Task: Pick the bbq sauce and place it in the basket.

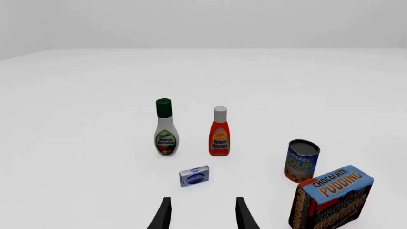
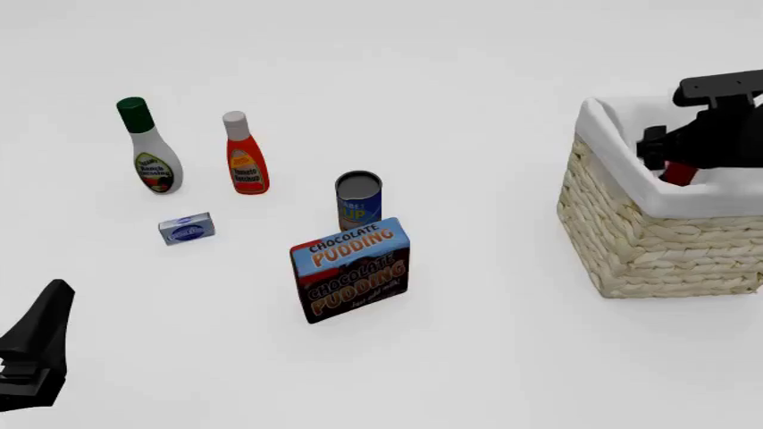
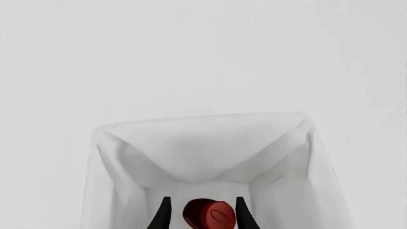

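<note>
The right hand (image 3: 202, 214) hangs over the basket (image 2: 620, 232) at the right edge of the front view, its fingers on both sides of the bbq sauce (image 3: 210, 213), whose red cap shows between them. I judge it has let go of the bottle. The left hand (image 1: 202, 214) is spread and empty. The counter (image 2: 477, 80) is plain white.

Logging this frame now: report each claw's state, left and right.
Left claw: open, holding nothing.
Right claw: open, holding nothing, over the basket.
</note>
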Motion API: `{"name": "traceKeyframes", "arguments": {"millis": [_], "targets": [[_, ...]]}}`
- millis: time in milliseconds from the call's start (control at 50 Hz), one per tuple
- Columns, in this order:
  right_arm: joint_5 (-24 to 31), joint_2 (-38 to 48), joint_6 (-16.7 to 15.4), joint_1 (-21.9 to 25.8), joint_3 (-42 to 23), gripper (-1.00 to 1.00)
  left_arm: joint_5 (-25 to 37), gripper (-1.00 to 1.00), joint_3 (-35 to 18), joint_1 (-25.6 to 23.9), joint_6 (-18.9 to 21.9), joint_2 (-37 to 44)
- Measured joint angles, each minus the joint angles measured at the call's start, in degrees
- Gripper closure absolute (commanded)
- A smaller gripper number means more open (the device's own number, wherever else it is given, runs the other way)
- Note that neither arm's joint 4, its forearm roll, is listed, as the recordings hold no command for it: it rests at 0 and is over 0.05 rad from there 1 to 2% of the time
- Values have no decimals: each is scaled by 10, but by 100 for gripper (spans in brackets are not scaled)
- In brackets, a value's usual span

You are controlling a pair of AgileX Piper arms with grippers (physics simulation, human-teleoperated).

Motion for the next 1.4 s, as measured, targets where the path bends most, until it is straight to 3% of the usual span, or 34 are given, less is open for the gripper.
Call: {"name": "traceKeyframes", "arguments": {"millis": [840, 1400], "targets": [[115, -137, -9, 29, -62, -100, 0, -100, 0, 0, 0, 0], [172, -233, 17, 53, -100, -100, 0, -100, 0, 0, 0, 0]]}}
